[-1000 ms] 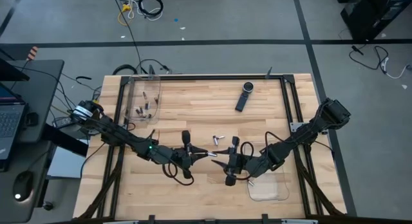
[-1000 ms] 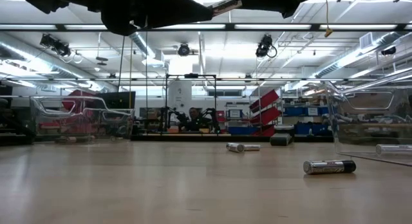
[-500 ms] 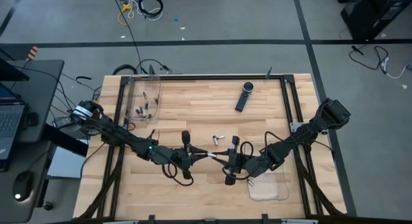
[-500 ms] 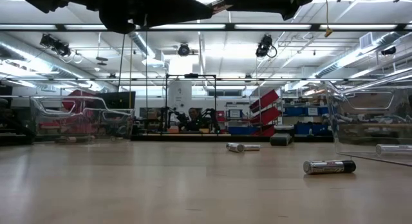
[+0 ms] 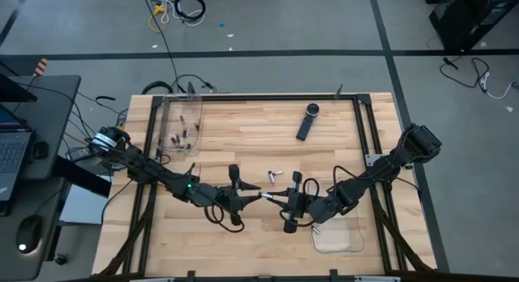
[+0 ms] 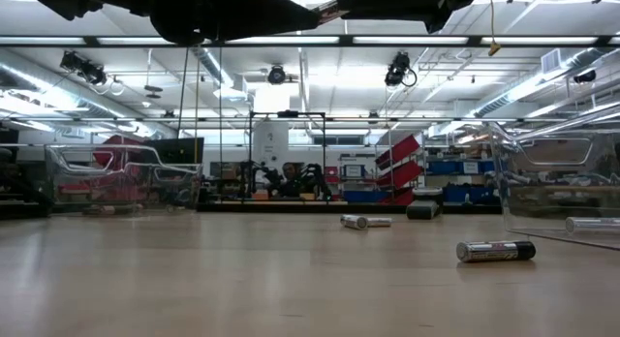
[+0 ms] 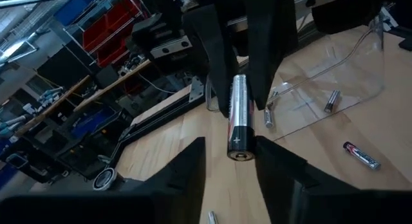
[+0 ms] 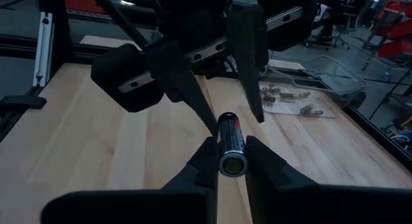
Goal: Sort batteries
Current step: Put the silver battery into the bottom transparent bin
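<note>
A battery (image 8: 232,147) is held in mid-air above the table's (image 5: 243,136) middle, clamped by the right gripper (image 5: 284,198), while the left gripper (image 5: 258,193), stretched in from the left, stands parted around its other end.

One battery (image 7: 237,118), a silvery cylinder with a dark band and red stripe near one end, was raised off the tabletop (image 5: 243,136) near its middle, lying level between the two arms. The right hand (image 8: 232,161) pinched one end of it; the left hand (image 7: 230,161) had its fingers apart on either side of the other end. A second battery (image 6: 496,250), silver with a black end, lay on its side on the bare wood. Two more (image 6: 364,221) lay together farther back. Several small ones (image 5: 182,136) rested in a clear tray at the left, and what looked like a few more (image 7: 331,101) lay in the clear tray at the right.
</note>
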